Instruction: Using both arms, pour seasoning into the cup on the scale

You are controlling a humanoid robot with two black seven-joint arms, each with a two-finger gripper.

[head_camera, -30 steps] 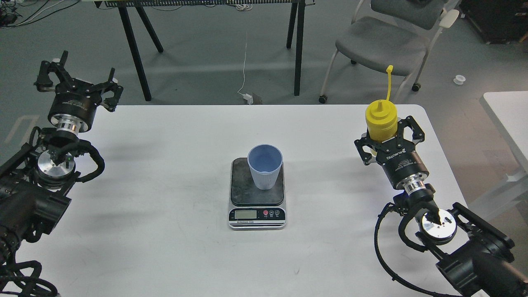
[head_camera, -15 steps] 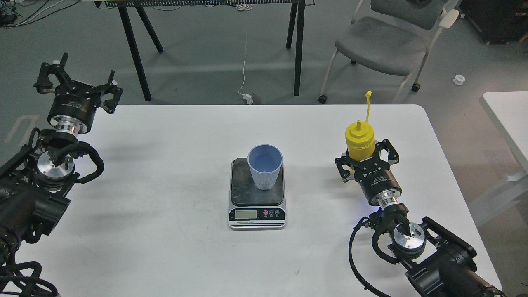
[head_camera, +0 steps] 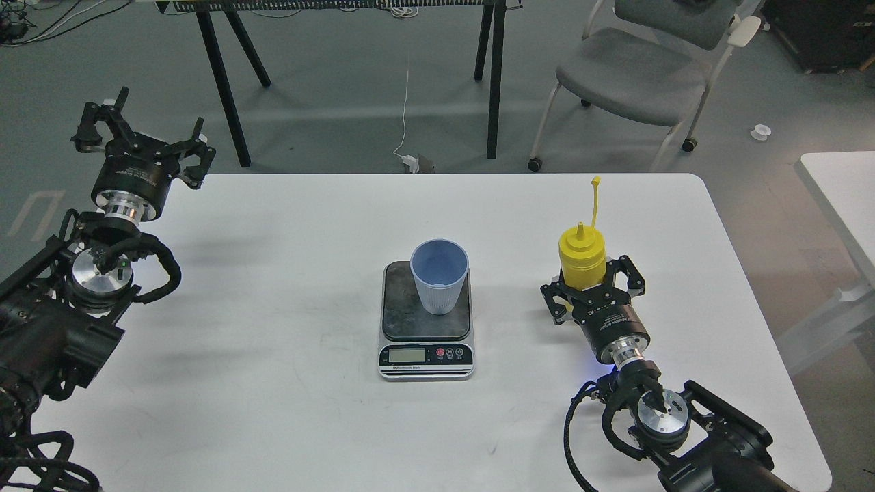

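Note:
The pale blue cup [head_camera: 439, 275] stands upright on the dark platform of the scale [head_camera: 425, 355] at the table's middle. My right gripper [head_camera: 592, 285] is shut on the yellow seasoning bottle [head_camera: 582, 256], held upright to the right of the scale, low over the table, with its cap strap [head_camera: 595, 199] sticking up. My left gripper [head_camera: 140, 142] is open and empty at the table's far left corner, well away from the cup.
The white table [head_camera: 287, 410] has its far edge just behind the left gripper. A grey chair [head_camera: 636, 68] and black table legs [head_camera: 222, 82] stand on the floor beyond. Another white table [head_camera: 841, 198] lies to the right.
My right gripper has carried the yellow bottle left and toward me, lower and closer to the scale. My left gripper has shifted slightly right.

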